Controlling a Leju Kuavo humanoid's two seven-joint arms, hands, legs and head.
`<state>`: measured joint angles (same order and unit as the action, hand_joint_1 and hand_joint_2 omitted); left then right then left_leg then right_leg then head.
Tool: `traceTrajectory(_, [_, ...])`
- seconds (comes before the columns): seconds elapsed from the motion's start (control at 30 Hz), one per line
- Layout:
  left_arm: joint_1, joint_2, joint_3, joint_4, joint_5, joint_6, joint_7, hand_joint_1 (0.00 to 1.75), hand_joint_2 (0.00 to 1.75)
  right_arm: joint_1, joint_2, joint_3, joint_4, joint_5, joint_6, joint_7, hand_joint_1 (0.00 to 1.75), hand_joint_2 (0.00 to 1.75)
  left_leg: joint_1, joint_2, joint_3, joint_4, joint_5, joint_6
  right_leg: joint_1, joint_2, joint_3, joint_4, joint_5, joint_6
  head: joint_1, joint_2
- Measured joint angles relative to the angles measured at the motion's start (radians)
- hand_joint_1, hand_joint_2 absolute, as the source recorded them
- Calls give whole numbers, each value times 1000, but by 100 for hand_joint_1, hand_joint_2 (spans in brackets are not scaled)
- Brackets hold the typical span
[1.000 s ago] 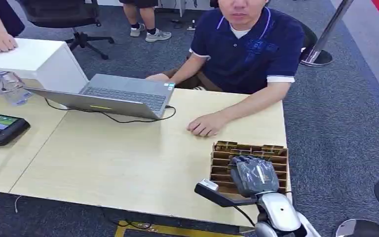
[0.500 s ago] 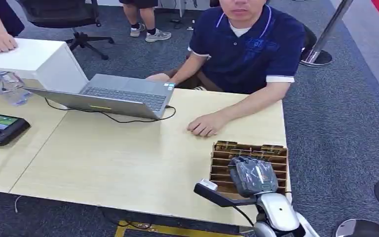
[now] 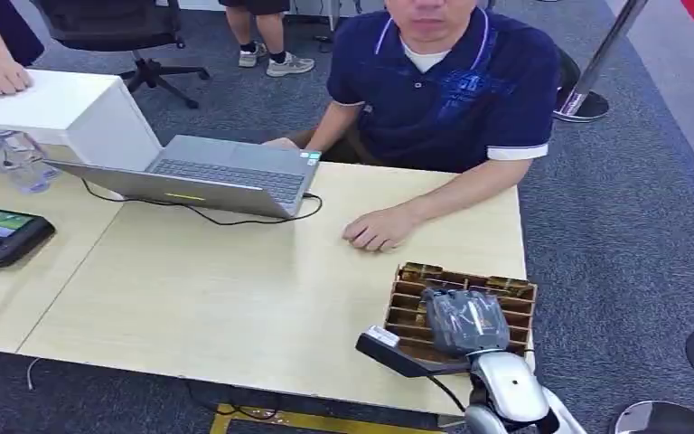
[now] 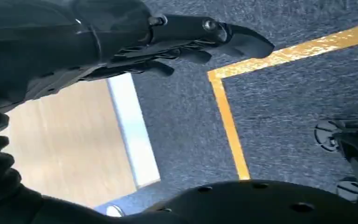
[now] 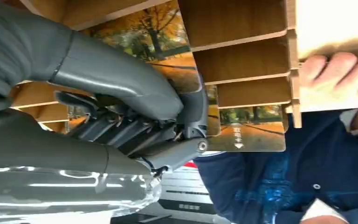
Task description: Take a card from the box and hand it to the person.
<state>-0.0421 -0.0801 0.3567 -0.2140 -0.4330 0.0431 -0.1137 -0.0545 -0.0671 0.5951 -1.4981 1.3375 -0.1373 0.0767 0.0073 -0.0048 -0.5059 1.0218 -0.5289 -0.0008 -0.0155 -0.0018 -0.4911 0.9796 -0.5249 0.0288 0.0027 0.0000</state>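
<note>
Light wood table (image 3: 235, 298): laptop (image 3: 203, 174) at 11 o'clock, slotted box (image 3: 407, 303) at 4 o'clock, person's hand (image 3: 378, 228), tablet (image 3: 0, 233) at 9 o'clock.

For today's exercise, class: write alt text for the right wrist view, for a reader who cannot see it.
The robot's right hand pinches a card printed with autumn trees, at the slotted brown box. Beyond the box, a person's hand rests on the table, dark blue shirt behind.

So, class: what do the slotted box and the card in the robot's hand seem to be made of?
Box: probably brown corrugated cardboard or thin fibreboard, matte, with flat slotted dividers and raw edges. Card: likely glossy plastic or coated paper, thin and stiff, printed with an autumn-tree photo. The right hand grips it.
</note>
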Motion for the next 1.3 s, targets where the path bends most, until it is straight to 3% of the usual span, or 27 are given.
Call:
traceTrajectory(0.77, [0, 0, 6, 0, 9, 3, 11, 0, 175, -1, 1, -11, -14, 2, -39, -2, 175, 175, 0, 0, 0, 0, 0, 0, 0, 0, 0, 0, 0, 0, 0, 0])
traceTrajectory(0.87, [0, 0, 7, 0, 8, 4, 15, 0, 175, -1, 2, -30, -44, 7, -102, -2, 175, 175, 0, 0, 0, 0, 0, 0, 0, 0, 0, 0, 0, 0, 0, 0])
traceTrajectory(1.03, [0, -1, 18, 0, 11, 7, 19, 0, 175, -6, 6, -96, -149, 7, -327, -20, 175, 175, 0, 0, -1, 0, 0, 0, 0, 0, 0, 0, 0, 0, 0, 0])
traceTrajectory(1.2, [0, -3, 32, 0, 15, 13, 21, 0, 175, -11, 11, -158, -221, -7, -414, -40, 175, 175, 0, 0, 0, 0, 0, 0, 0, 0, 0, 0, 0, 0, 0, 0])
traceTrajectory(1.3, [0, -3, 34, 0, 18, 14, 21, 0, 175, -12, 13, -184, -240, -15, -431, -43, 175, 175, 0, 0, 0, 0, 0, 0, 0, 0, 0, 0, 0, 0, 0, 0])
